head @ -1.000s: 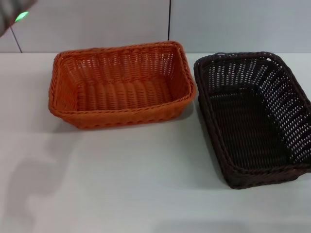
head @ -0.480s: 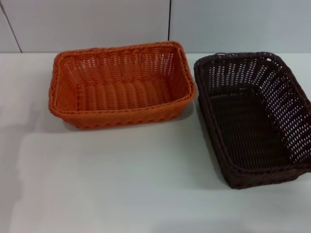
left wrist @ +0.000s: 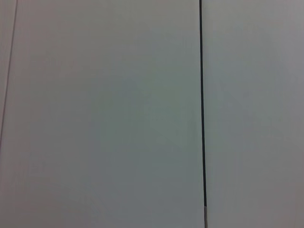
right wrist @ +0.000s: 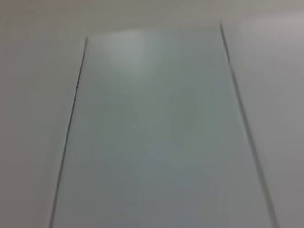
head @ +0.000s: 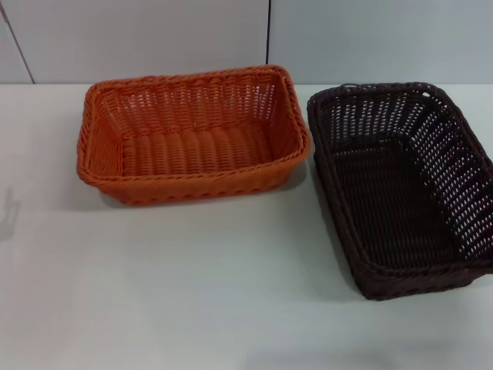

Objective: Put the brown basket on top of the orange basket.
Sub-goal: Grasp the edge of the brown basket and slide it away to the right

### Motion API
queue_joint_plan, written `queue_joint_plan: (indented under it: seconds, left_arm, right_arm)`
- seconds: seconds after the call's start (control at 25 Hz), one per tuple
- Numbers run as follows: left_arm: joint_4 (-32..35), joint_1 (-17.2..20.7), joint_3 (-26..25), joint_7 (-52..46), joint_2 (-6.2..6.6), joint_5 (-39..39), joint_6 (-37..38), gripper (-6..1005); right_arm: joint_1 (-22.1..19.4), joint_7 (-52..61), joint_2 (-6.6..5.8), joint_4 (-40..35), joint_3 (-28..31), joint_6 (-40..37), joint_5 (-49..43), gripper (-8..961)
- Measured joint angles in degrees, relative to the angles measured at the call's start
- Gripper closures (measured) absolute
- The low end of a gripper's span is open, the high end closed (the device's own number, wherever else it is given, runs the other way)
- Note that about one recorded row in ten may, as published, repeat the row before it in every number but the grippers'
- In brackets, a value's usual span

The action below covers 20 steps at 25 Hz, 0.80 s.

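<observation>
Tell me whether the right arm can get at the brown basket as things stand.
Probably yes. The brown basket sits open and empty on the robot's right side of the table, beside the orange basket, nothing over or in front of it. Neither gripper is in view, so the starting pose is unknown.

Head view: looks forward and down from above at the table (head: pixel 192 308) and wall panels (head: pixel 154 38)
Left wrist view: faces a pale panel (left wrist: pixel 104 118); close
Right wrist view: faces pale panels (right wrist: pixel 152 133); oblique
Shared: cannot tell
</observation>
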Motion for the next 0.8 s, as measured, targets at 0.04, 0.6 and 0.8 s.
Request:
queue_joint_plan:
  seconds: [0.04,0.6,0.8]
  left_arm:
    - [0.5,-0.39,0.0,0.0,0.01,-0.01,-0.15,204]
    - [1.72,-3.33,-0.03,-0.16,0.08,-0.03,-5.6,203]
    - [3.2,-5.23,-1.18,-0.11,0.13,-0.04,-7.09,203]
  right_arm:
    - [-0.49,1.29,-0.74,-3.38,0.38,3.2,-0.8,128]
    - [4.12,19.44,-5.74,-67.65,8.67,109.52,-33.4,127]
    - [12.08,-4.23,-3.75,-68.01,18.6,126.57,-8.77,127]
